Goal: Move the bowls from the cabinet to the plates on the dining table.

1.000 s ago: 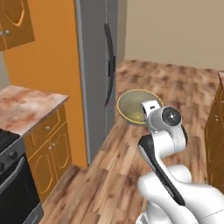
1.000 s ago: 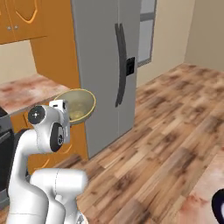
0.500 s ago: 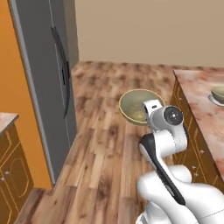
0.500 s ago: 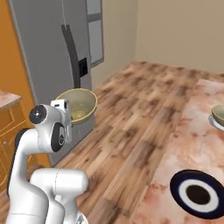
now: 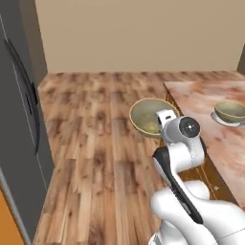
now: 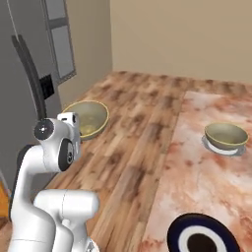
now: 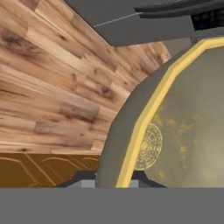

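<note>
Bowl (image 5: 149, 116) number two is up in the air over the floor, my gripper (image 7: 114, 177) pinching its rim to carry it toward the counter (image 6: 197, 167), where the dark plate (image 6: 204, 239) waits at the near edge.

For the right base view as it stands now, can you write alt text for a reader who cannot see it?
The white arm carries an olive-grey bowl in its shut gripper above the wooden floor, beside a grey fridge. To the right, on the marbled dining table, a second bowl sits on a pale plate, and a dark navy plate with a white ring lies bare at the near edge.
</note>
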You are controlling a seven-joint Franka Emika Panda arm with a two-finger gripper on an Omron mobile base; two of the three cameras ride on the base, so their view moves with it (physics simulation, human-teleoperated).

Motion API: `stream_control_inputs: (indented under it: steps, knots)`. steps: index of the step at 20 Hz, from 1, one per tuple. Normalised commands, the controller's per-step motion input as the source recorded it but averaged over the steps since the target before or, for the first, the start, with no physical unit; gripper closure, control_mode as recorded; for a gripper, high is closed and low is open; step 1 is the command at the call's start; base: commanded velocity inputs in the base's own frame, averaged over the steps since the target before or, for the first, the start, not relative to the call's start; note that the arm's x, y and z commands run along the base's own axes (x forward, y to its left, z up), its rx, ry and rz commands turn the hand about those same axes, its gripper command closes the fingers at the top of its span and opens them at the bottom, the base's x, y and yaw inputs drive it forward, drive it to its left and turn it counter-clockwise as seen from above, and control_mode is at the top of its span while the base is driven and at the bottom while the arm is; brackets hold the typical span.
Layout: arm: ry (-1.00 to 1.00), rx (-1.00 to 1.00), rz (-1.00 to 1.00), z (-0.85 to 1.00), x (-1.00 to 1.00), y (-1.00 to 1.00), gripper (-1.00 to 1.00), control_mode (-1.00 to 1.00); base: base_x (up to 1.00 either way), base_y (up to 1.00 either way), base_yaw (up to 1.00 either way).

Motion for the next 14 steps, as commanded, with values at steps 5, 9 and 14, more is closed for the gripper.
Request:
stream_control_inputs:
  steps: [5,9,14]
  knots:
    - [0.0,0.0,0.0,0.0,0.0,0.0,1.0,1.0,0.0,0.26,-0.63]
    - [0.0,0.0,0.0,0.0,0.0,0.0,1.0,1.0,-0.03,0.49,-0.55]
    - [0.0,0.0,0.0,0.0,0.0,0.0,1.0,1.0,-0.03,0.73,-0.48]
